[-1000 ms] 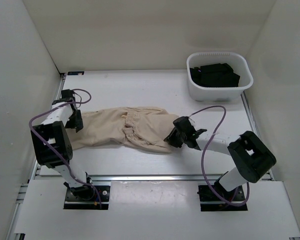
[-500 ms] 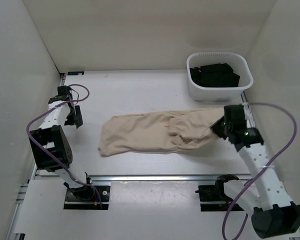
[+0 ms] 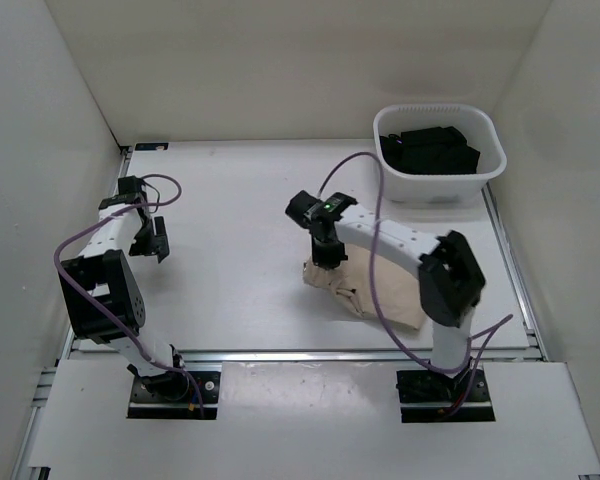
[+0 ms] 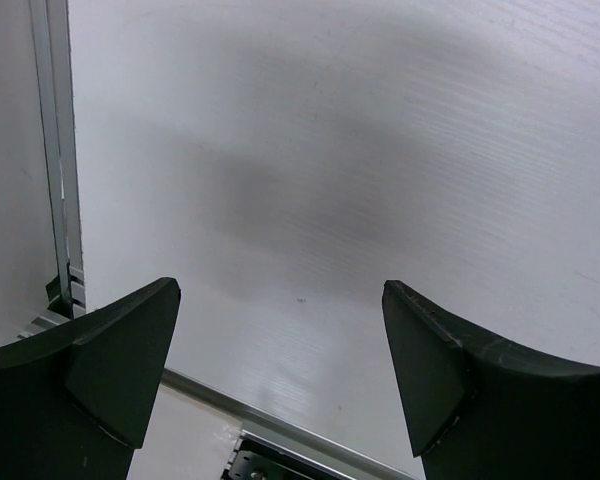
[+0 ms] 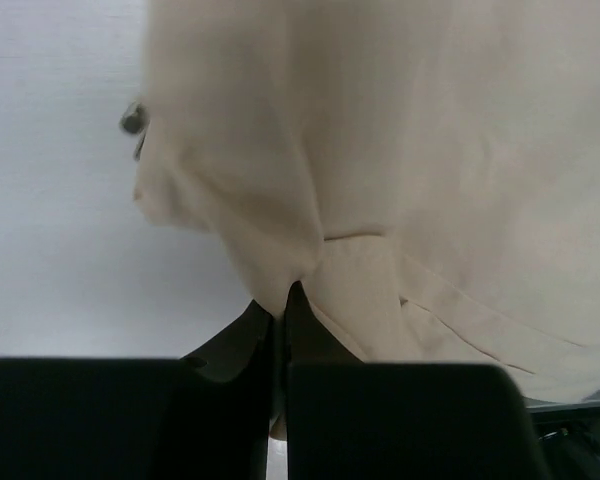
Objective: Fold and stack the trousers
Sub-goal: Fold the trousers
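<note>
We see a white bench (image 3: 240, 200) enclosed by pale panels (image 3: 280, 70), with a metal rail (image 3: 121, 165) along its left edge and a second rail (image 3: 280, 353) across the near edge. Two things lie directly on it. The beige trousers (image 3: 385, 298) lie mostly flat right of the middle, towards the near side, the cloth folded over itself. A white tub (image 3: 430, 188) stands in the far right corner, apart from the trousers, with dark items (image 3: 430, 150) inside. From the right wrist we see the cloth's edge resting on the smooth white surface
</note>
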